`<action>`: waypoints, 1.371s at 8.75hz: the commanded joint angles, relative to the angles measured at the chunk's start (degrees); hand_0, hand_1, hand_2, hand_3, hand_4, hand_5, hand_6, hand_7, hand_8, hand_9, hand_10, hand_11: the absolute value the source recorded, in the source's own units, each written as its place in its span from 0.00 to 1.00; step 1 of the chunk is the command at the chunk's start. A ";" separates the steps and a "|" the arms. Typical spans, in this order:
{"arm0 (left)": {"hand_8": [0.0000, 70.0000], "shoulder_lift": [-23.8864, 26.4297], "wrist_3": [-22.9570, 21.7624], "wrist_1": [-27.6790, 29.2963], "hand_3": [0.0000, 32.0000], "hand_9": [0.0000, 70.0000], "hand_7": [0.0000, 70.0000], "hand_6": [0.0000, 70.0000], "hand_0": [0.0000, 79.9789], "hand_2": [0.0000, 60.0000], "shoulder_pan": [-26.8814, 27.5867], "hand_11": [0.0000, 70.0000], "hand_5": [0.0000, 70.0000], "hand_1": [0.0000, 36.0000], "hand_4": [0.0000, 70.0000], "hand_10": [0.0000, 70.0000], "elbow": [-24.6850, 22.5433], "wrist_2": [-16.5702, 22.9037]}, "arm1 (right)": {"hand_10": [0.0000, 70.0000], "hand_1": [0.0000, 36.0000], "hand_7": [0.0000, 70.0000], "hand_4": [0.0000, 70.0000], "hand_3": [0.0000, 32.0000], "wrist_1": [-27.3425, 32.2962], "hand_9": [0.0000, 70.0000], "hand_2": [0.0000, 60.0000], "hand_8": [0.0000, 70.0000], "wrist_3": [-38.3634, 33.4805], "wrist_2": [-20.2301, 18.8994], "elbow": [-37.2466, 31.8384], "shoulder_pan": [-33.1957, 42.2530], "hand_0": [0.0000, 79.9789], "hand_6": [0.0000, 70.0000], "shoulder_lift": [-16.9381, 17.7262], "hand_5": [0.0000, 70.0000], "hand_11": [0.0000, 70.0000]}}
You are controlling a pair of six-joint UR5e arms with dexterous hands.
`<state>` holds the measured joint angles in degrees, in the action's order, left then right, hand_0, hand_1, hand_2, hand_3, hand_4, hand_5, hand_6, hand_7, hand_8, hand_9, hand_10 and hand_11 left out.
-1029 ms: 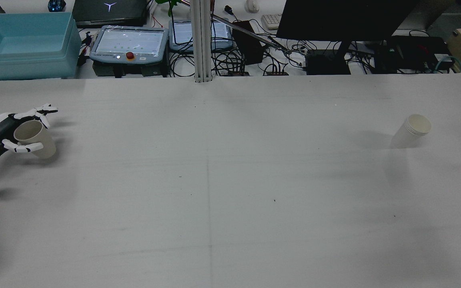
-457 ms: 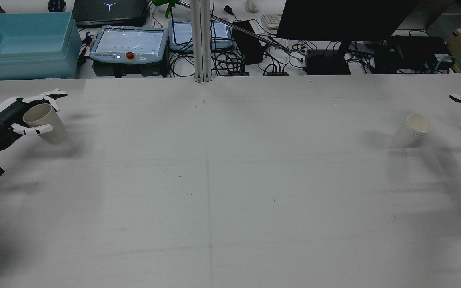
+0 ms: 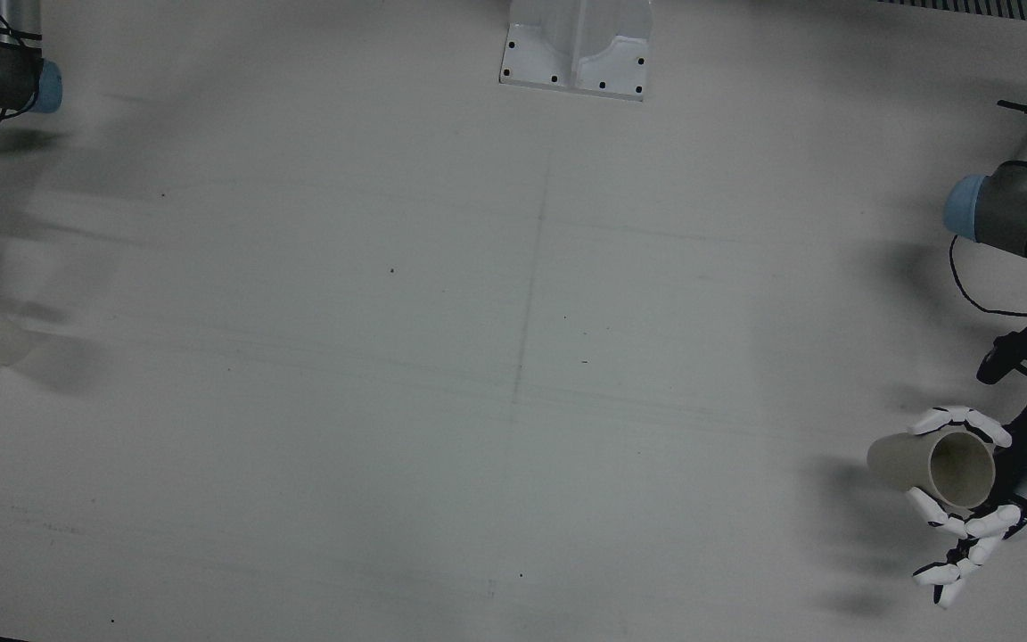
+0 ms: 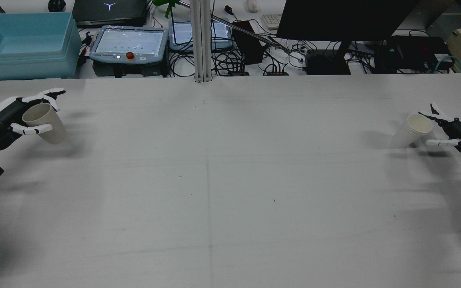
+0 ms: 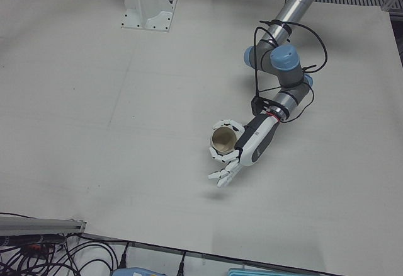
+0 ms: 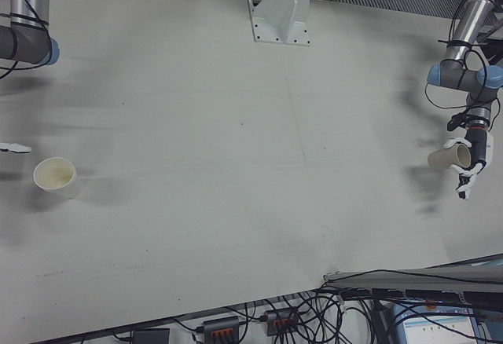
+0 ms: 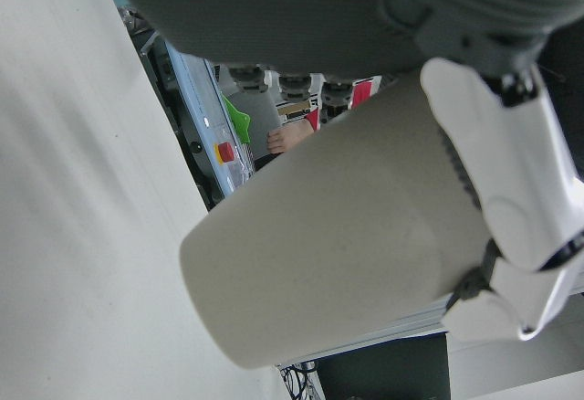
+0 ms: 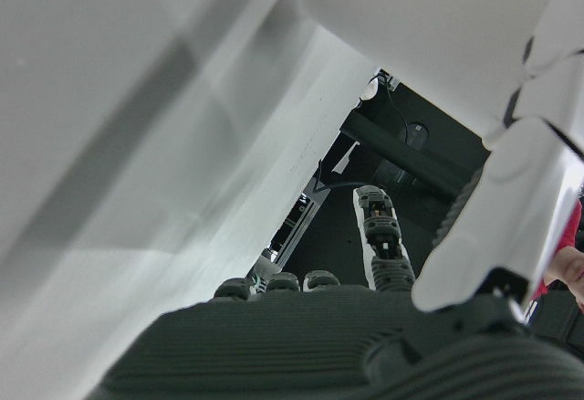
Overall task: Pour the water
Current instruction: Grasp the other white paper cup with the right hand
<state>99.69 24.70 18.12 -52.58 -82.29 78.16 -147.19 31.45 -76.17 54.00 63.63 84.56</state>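
My left hand (image 4: 0, 122) is shut on a beige paper cup (image 4: 44, 123) and holds it tilted above the table at the far left. The same hand (image 3: 1013, 481) and cup (image 3: 928, 464) show in the front view, and the cup fills the left hand view (image 7: 338, 245). A white paper cup (image 4: 411, 131) stands on the table at the far right, also in the right-front view (image 6: 55, 177). My right hand (image 4: 456, 134) is open just to the right of it, fingers spread near its rim. I cannot tell whether they touch.
Beyond the table's far edge are a blue bin (image 4: 22, 44), a teach pendant (image 4: 128, 44), a monitor (image 4: 342, 20) and cables. An aluminium post (image 4: 202, 40) stands at the far middle edge. The white table (image 4: 230, 180) lies between the two cups.
My right hand has come in from the right edge to just beside the white cup. My left hand first lifted the beige cup up and away, then held almost still.
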 commanded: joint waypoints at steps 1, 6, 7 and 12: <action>0.04 0.07 0.00 -0.01 0.00 0.08 0.30 0.11 0.50 1.00 -0.07 0.06 1.00 1.00 0.53 0.03 -0.50 -0.03 | 0.00 0.39 0.00 0.07 0.02 -0.29 0.00 0.23 0.00 2.03 0.23 4.16 -3.42 0.57 0.00 -0.19 0.00 0.00; 0.03 -0.37 0.00 -0.01 0.00 0.08 0.30 0.11 0.50 1.00 -0.07 0.06 1.00 1.00 0.52 0.03 -0.68 -0.03 | 0.54 0.68 0.95 0.44 0.00 -1.08 0.97 0.89 0.69 6.08 2.59 9.28 -5.35 0.66 0.58 0.34 1.00 0.78; 0.03 -0.37 0.00 -0.01 0.00 0.08 0.30 0.11 0.50 1.00 -0.07 0.06 1.00 1.00 0.51 0.03 -0.76 -0.03 | 0.74 0.77 1.00 0.40 0.00 -1.08 1.00 1.00 0.83 6.00 3.56 9.11 -6.14 0.66 0.67 0.60 1.00 1.00; 0.05 6.90 -0.87 -18.66 0.00 0.11 0.32 0.12 0.49 1.00 0.10 0.07 1.00 1.00 0.52 0.04 -15.13 1.03 | 0.65 0.84 0.93 0.56 0.00 -38.60 0.98 1.00 0.72 0.73 3.75 47.18 2.88 0.64 0.69 -1.65 1.00 0.93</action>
<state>102.34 24.74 10.72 -52.51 -88.88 78.82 -161.70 34.17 -72.23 81.03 61.20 86.18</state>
